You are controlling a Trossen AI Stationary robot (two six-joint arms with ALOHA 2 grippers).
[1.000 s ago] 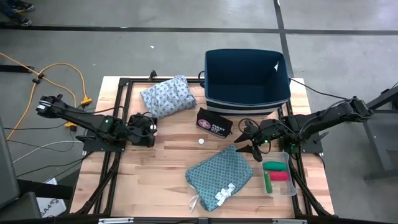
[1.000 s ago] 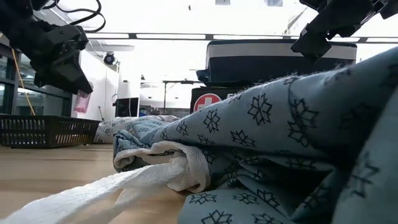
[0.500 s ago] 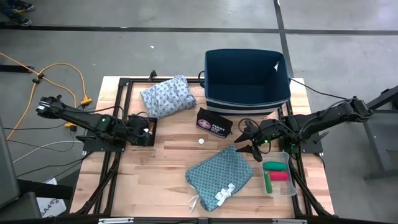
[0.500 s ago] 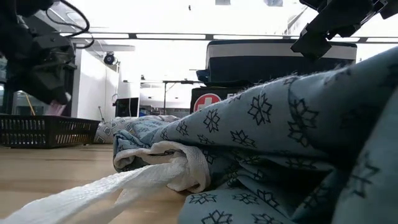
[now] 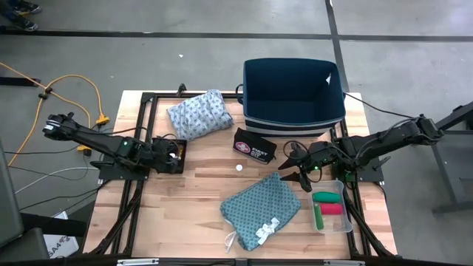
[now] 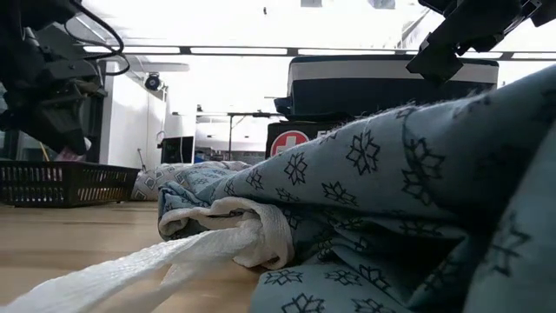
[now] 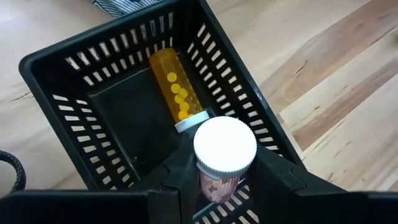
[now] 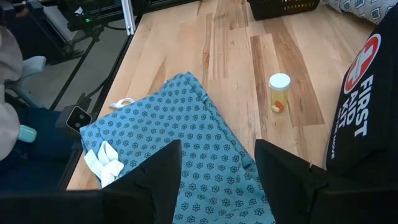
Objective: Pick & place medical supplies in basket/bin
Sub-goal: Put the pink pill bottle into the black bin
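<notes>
My left gripper [image 5: 174, 153] is shut on a small pill bottle [image 7: 221, 174] with a white cap and pinkish contents. It hangs over a black slotted basket [image 7: 124, 81] at the table's left side, where an orange pill bottle [image 7: 176, 93] lies on the floor. My right gripper [image 8: 217, 180] is open and hovers above the teal patterned cloth [image 8: 180, 137], whose white ties [image 5: 264, 229] point toward the near edge. The pale blue-grey cloth [image 5: 198, 114] lies folded at the far side. The green and red rolls [image 5: 329, 203] lie in a clear tray. My left gripper pinches the pill bottle's body [image 7: 214, 185] just under its white cap [image 7: 225, 146], one finger [image 7: 180, 180] on each side. It reaches slanting down from the table's left side. The bottle is lifted clear above the basket's inside, cap end toward the wrist.
A navy bin [image 5: 294, 92] stands at the far right, with a black first-aid pouch [image 5: 253, 145] in front of it. A small white-capped bottle [image 8: 279, 93] stands on the bare wood between the pouch and the teal cloth. Open tabletop lies between the basket and the teal cloth.
My left gripper has carried the pill bottle toward the table's left edge and a little downward, ending over the black basket. It has stayed shut on the bottle throughout.
</notes>
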